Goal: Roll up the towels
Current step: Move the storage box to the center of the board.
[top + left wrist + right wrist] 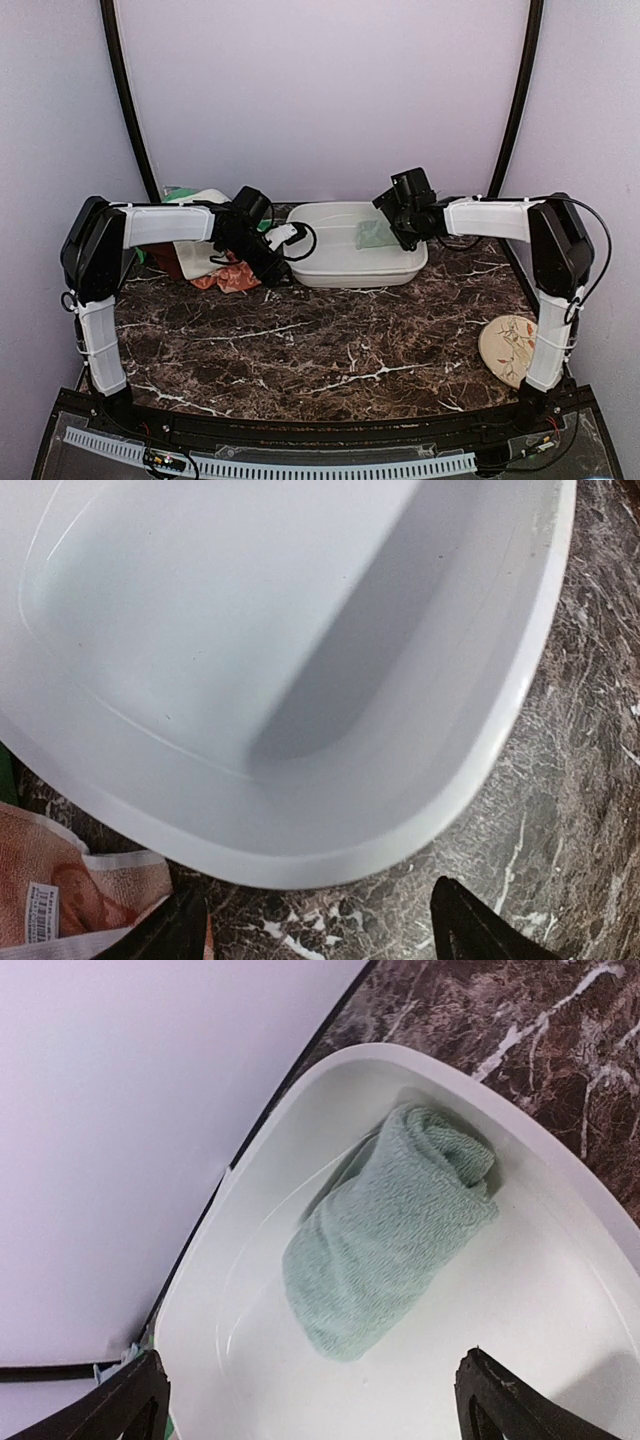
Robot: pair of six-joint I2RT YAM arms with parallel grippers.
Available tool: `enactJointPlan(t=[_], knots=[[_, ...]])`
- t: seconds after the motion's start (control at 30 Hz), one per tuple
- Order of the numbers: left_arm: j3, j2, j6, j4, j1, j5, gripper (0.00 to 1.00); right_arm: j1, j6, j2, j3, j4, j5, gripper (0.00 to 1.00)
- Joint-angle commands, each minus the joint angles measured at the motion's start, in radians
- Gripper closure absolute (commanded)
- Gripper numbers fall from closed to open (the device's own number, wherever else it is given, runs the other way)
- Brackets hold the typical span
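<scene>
A small sage-green towel (385,1228), rolled, lies inside the white basin (560,1290); it also shows in the top view (372,236). My right gripper (310,1400) is open and empty above the basin, apart from the roll (410,228). My left gripper (320,930) is open and empty over the marble just outside the basin's rim (330,865); in the top view it is left of the basin (268,258). An orange swirl-patterned towel (60,880) lies by its left finger, and in the top view (228,276). Cream-white (200,255) and bright green (180,194) towels are piled behind the left arm.
The white basin (330,262) stands at the back centre of the dark marble table (320,340). A round cream plate with a floral drawing (507,347) lies at the right edge beside the right arm's base. Walls close in behind and at both sides.
</scene>
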Motion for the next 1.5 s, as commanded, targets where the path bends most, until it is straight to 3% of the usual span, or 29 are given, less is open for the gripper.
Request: enactJointPlan(t=[0.0,0.13,0.37,0.47,0.6,0.67,0.77,0.93,1.07,1.23,1.37,1.47], knots=[[0.05,0.025,-0.023,0.031,0.004,-0.028,0.2,0.055,-0.154,-0.126,-0.064,-0.049,-0.041,0.0],[0.033,0.032,-0.028,0.08,-0.004,-0.069,0.2,0.14,-0.279,-0.269,-0.202,-0.072,0.016,0.04],[0.102,0.105,-0.069,0.139,-0.005,-0.136,0.2,0.251,-0.332,-0.432,-0.582,0.044,-0.014,0.3],[0.133,0.121,-0.08,0.145,-0.005,-0.134,0.2,0.265,-0.345,-0.452,-0.669,0.107,-0.04,0.33],[0.205,0.157,-0.081,0.125,-0.003,-0.164,0.2,0.229,-0.409,-0.387,-0.606,0.093,-0.058,0.29],[0.244,0.169,-0.075,0.105,0.004,-0.18,0.15,0.205,-0.448,-0.301,-0.536,0.094,-0.08,0.28],[0.349,0.171,-0.049,-0.022,0.042,-0.143,0.07,0.168,-0.495,-0.201,-0.405,0.098,-0.123,0.27],[0.422,0.041,-0.029,-0.21,0.159,-0.116,0.04,0.129,-0.521,-0.057,-0.219,0.087,-0.17,0.27],[0.261,-0.188,-0.014,-0.295,0.298,-0.153,0.04,0.097,-0.516,0.014,-0.159,0.126,-0.197,0.26],[0.001,-0.431,-0.007,-0.33,0.551,-0.082,0.09,0.082,-0.53,0.056,-0.104,0.12,-0.185,0.25],[-0.139,-0.525,-0.044,-0.332,0.637,-0.038,0.19,0.106,-0.529,-0.014,-0.191,0.16,-0.155,0.22],[-0.158,-0.52,-0.114,-0.302,0.708,0.061,0.27,0.141,-0.53,-0.084,-0.269,0.156,-0.113,0.18]])
